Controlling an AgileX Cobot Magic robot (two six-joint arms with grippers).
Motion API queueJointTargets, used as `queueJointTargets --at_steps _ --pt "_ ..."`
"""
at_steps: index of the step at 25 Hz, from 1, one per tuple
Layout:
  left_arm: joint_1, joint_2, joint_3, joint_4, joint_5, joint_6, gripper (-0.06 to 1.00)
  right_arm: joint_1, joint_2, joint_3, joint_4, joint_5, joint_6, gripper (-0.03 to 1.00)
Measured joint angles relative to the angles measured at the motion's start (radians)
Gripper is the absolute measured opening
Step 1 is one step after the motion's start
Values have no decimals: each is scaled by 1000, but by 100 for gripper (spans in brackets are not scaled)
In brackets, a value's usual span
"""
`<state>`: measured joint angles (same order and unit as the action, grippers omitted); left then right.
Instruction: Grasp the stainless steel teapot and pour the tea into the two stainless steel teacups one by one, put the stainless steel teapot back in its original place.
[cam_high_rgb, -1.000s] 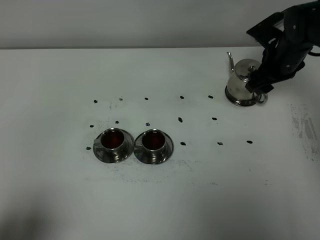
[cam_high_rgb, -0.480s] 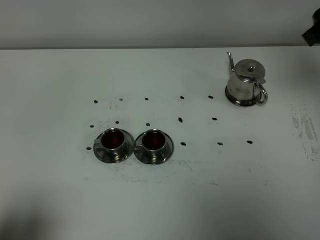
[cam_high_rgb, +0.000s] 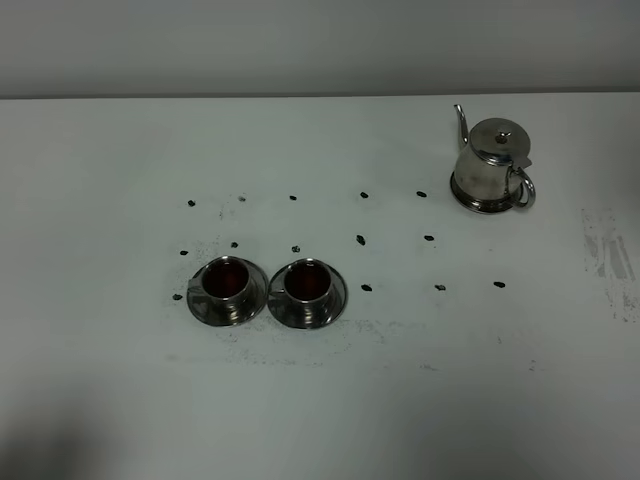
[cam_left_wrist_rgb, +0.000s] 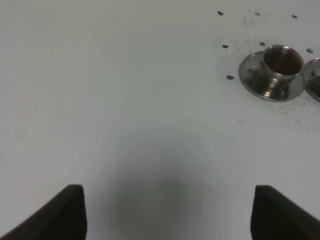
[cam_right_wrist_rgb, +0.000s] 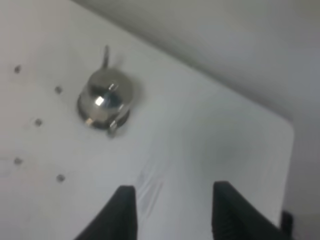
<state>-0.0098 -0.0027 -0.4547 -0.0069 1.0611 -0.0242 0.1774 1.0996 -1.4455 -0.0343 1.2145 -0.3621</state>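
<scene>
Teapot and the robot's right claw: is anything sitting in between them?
No. In the right wrist view the open right gripper hangs above bare white table, and the stainless steel teapot stands alone beyond it. Only small dark marks dot the table nearby.

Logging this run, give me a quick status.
Left gripper and right gripper open, empty. Shiny stainless steel teapot upright on white table, released. Both steel teacups hold dark tea. Nothing obstructing.
</scene>
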Motion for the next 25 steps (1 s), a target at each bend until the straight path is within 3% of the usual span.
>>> queueJointTargets --at_steps 5,10,25 --pt "0 0 0 0 0 0 65 -135 -261 367 84 7 27 28" --pt "0 0 0 0 0 0 65 -214 -432 640 150 -87 30 24" --pt "0 0 0 0 0 0 65 -258 -819 920 202 -98 144 23"
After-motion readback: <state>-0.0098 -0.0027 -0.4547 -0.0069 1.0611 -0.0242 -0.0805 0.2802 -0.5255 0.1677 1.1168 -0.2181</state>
